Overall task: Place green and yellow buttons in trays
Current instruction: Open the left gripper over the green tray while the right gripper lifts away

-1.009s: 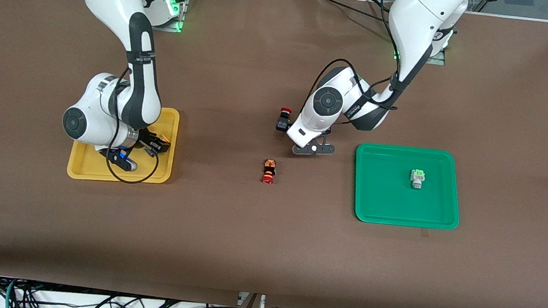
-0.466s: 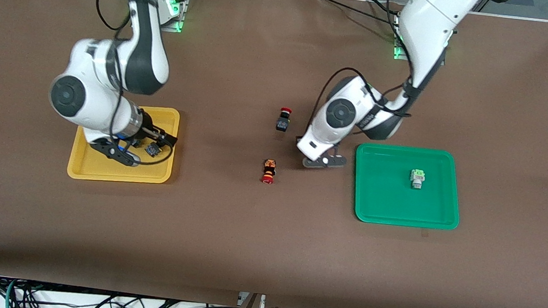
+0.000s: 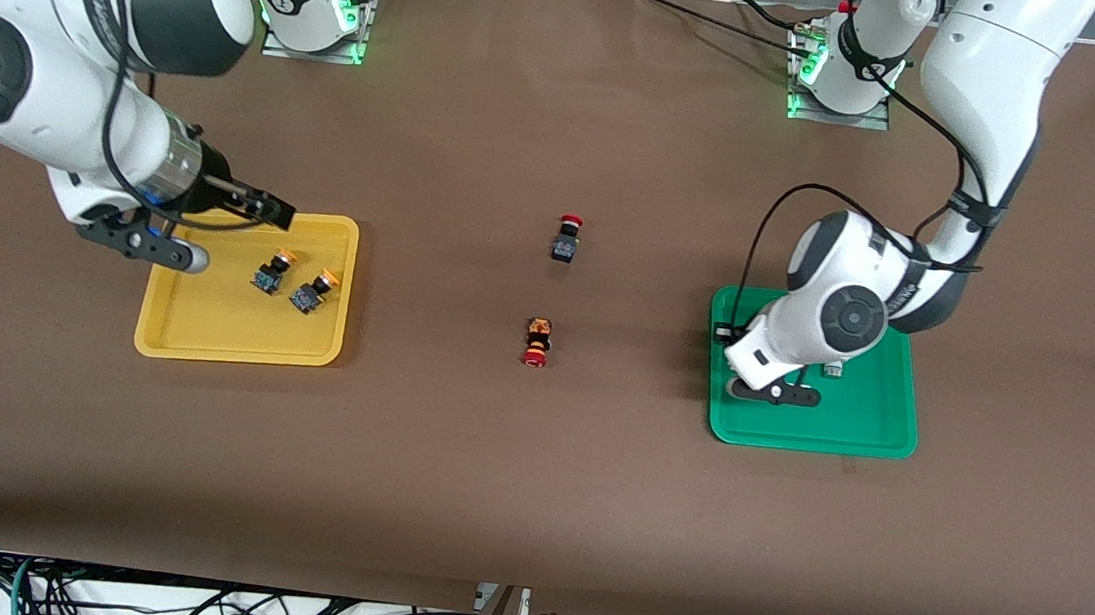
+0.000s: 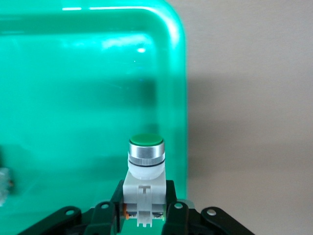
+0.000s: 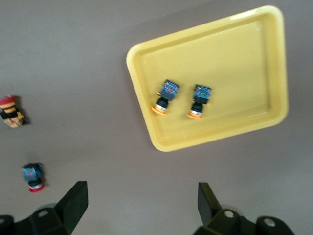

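My left gripper (image 3: 727, 335) is shut on a green button (image 4: 145, 156), white body and green end, and holds it over the green tray (image 3: 858, 423) near the rim toward the table's middle; the tray fills much of the left wrist view (image 4: 73, 98). A second green button (image 3: 834, 368) lies in that tray, mostly hidden by the left arm. Two yellow buttons (image 3: 272, 271) (image 3: 311, 291) lie side by side in the yellow tray (image 3: 214, 326), also in the right wrist view (image 5: 165, 97) (image 5: 199, 101). My right gripper (image 3: 261, 207) is open and empty, high over that tray's edge nearest the bases.
A black button with a red cap (image 3: 567, 239) and a red-capped button with an orange-and-black body (image 3: 536, 341) lie on the brown table between the trays. Both show in the right wrist view (image 5: 33, 176) (image 5: 12, 111).
The right gripper let go of the second yellow button in the yellow tray and rose off it. The left arm swung from the table's middle to over the green tray.
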Available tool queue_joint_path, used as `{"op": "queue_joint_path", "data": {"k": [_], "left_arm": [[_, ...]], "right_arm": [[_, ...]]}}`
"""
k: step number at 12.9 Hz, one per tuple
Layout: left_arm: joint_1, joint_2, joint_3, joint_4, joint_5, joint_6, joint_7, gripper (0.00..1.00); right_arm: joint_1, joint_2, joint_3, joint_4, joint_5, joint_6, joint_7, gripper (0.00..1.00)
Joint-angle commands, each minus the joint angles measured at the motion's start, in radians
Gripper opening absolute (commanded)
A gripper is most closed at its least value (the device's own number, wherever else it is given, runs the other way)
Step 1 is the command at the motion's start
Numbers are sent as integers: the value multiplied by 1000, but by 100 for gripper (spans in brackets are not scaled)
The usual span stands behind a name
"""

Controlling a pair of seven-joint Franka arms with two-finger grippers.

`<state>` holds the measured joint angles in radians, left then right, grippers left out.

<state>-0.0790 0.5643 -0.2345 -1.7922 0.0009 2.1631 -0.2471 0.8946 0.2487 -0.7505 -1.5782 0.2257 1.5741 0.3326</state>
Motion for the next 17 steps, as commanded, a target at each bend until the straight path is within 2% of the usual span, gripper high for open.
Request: {"op": "queue_joint_path", "data": {"k": [1, 3, 4, 5, 6, 7, 10, 13, 15, 17], "left_arm": [[50, -24, -12, -48, 13, -2, 104, 9], [53, -23, -9, -62, 14, 3, 111, 10], [56, -23, -11, -62, 52, 3, 111, 14], [61, -20, -11, -62, 94, 3, 108, 47], [76, -17, -8, -61, 99, 3, 108, 91], [103, -20, -9, -49, 100, 3, 111, 100], [113, -69, -11, 20, 99, -6, 103, 100], [133, -183, -2, 103, 83, -16, 97, 100], [134, -288, 33, 117, 82, -40, 98, 100], [133, -351, 76, 163, 52, -205, 100, 100]], "right_arm": [[-275, -170, 306, -28, -133, -54, -15, 99], [-463, -232, 460, -43, -140, -91, -84, 99], [-558, -252, 526, -48, -140, -103, -130, 99], [-644, -276, 590, -66, -140, -103, -165, 100], [-719, -295, 647, -89, -141, -97, -196, 99], [-750, -301, 666, -101, -144, -92, -211, 99], [-744, -292, 669, -91, -180, -77, -215, 100], [-728, -289, 675, -82, -227, -62, -215, 99], [-709, -284, 675, -69, -250, -62, -207, 99], [-711, -278, 674, -51, -246, -60, -204, 99]]}}
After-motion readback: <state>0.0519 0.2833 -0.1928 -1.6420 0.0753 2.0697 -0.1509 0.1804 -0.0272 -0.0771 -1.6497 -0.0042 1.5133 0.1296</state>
